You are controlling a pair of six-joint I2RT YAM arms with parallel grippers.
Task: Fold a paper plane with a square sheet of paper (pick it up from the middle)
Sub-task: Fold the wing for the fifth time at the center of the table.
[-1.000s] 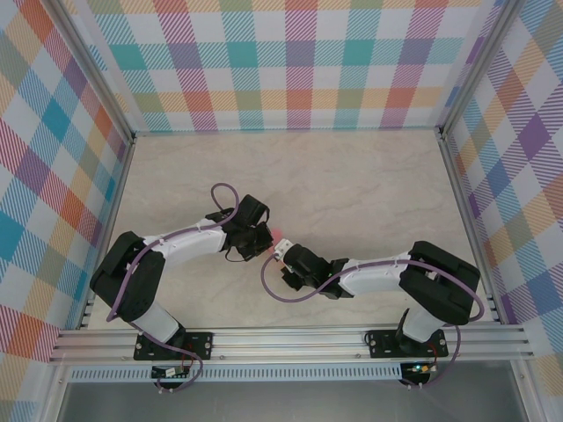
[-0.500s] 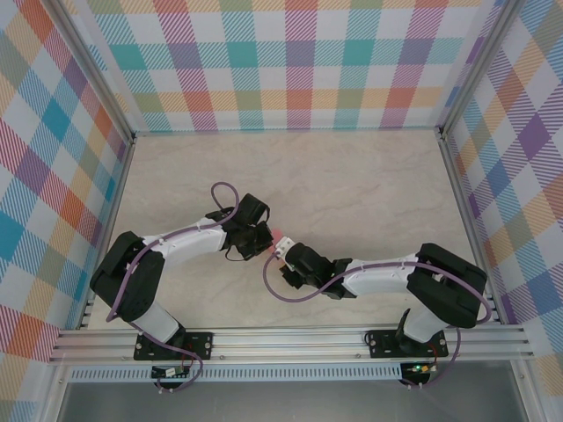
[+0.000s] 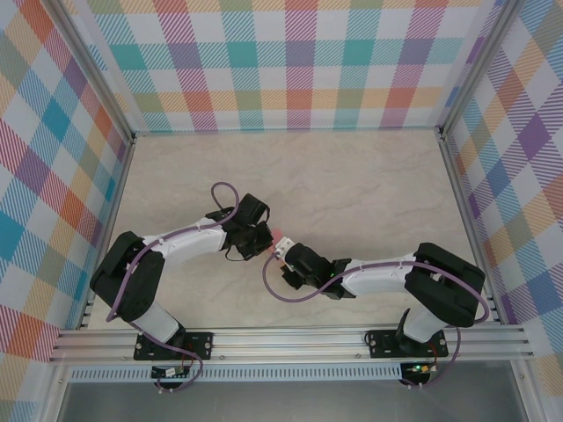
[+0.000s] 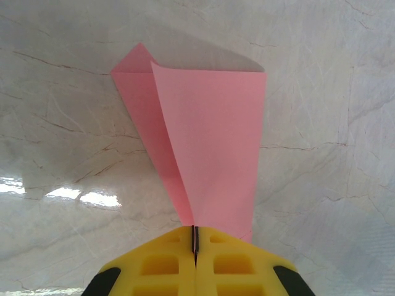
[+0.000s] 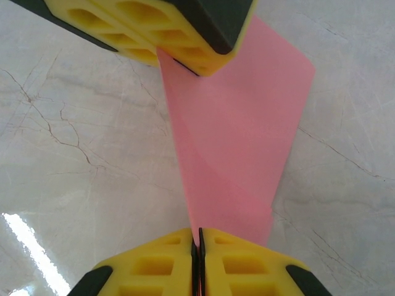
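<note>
The square sheet of paper (image 4: 210,135) is salmon-pink and folded into a narrow tapering shape with a creased flap on its left. It hangs just above the marble table, held between both grippers. My left gripper (image 4: 195,233) is shut on its narrow end, yellow fingers pressed together. My right gripper (image 5: 199,237) is shut on the opposite end of the paper (image 5: 241,123), and the left gripper's fingers (image 5: 179,34) clamp the far end at the top of that view. From above, a sliver of the paper (image 3: 279,234) shows between the left gripper (image 3: 266,244) and the right gripper (image 3: 280,254), near the table's middle front.
The pale marble table (image 3: 352,185) stretches behind the grippers. Checked walls (image 3: 290,61) and aluminium rails close it in on three sides. A purple cable (image 3: 277,290) loops under the right wrist.
The right forearm has shifted very slightly. The left arm and the paper stay where they were, still gripped from both ends.
</note>
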